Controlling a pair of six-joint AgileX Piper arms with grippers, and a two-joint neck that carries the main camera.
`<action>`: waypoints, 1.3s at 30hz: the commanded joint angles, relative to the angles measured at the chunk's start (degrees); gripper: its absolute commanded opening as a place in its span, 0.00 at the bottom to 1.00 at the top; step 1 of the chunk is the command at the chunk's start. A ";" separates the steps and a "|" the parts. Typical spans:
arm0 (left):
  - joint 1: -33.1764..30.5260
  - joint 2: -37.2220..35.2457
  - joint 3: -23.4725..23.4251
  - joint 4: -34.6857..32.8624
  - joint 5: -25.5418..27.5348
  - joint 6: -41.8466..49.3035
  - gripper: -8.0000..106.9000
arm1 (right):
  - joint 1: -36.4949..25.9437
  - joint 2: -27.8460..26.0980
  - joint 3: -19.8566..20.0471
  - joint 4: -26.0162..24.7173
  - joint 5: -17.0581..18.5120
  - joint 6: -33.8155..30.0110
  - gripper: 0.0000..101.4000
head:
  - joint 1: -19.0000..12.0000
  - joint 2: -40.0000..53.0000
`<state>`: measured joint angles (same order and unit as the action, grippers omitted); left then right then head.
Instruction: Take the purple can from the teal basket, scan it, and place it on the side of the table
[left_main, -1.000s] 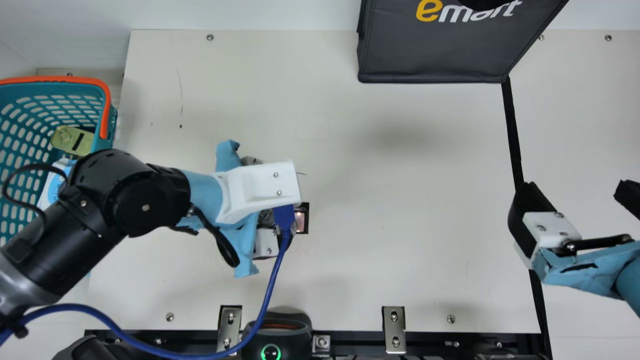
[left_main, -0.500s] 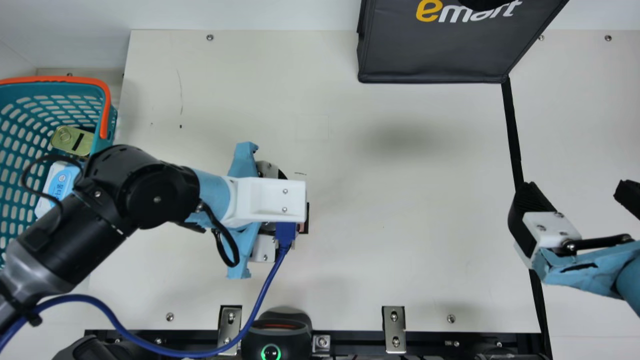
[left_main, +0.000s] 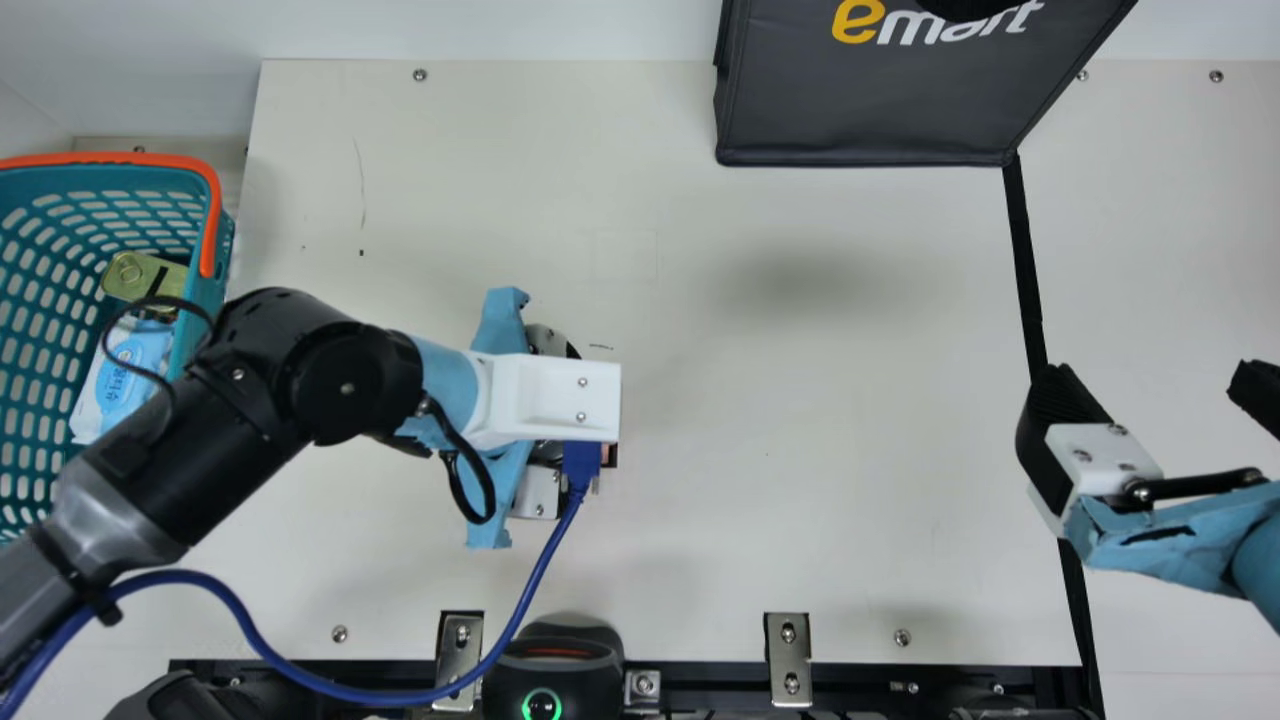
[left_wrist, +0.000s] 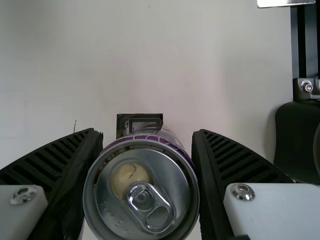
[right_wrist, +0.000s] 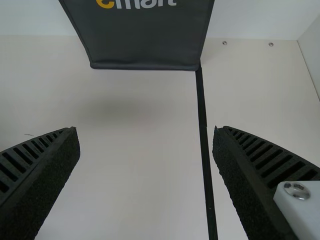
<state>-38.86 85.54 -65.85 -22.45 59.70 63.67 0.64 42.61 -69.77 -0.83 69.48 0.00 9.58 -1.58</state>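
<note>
Purple can (left_wrist: 141, 192) betw. jaws of L gripper (left_main: 540, 492): silver lid & tab, tan round spot on lid, pale patterning on side. L jaws blk, ribbed, w/ wht mounts; same on R gripper (left_main: 1150, 385). Just past L jaws' tips: dk square (left_wrist: 139, 120). Behind L jaws: teal basket (left_main: 205, 293), rows of slots, orange handle (left_main: 212, 215); inside, gold item (left_main: 130, 275) w/ blk slot, wht pack (left_main: 90, 400) w/ lt-blue print. Off to one side of L jaws: blk device (left_main: 560, 680), green ring, red-orange band. Beyond R jaws: dk-grey bag (right_wrist: 145, 45), yellow + wht lettering. Blk strip (right_wrist: 202, 110) betw. R jaws' tips & bag, on cream tabletop (right_wrist: 145, 130).
</note>
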 joint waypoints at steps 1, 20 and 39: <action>0.14 0.15 0.06 -0.20 -0.02 0.11 0.18 | 0.00 0.00 0.00 0.00 0.00 0.00 0.94 | -1.66 0.00; 1.63 1.11 0.16 -2.16 0.28 0.62 0.73 | 0.00 0.00 0.00 0.00 0.00 0.00 0.94 | -1.66 0.00; 7.71 -5.41 -2.33 -4.77 10.20 -10.68 0.85 | 0.00 0.00 0.00 0.00 0.06 0.00 0.94 | -1.66 0.00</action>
<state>-31.61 80.76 -68.14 -27.04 68.91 54.84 0.64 42.61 -69.77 -0.83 69.54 0.00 9.58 -1.67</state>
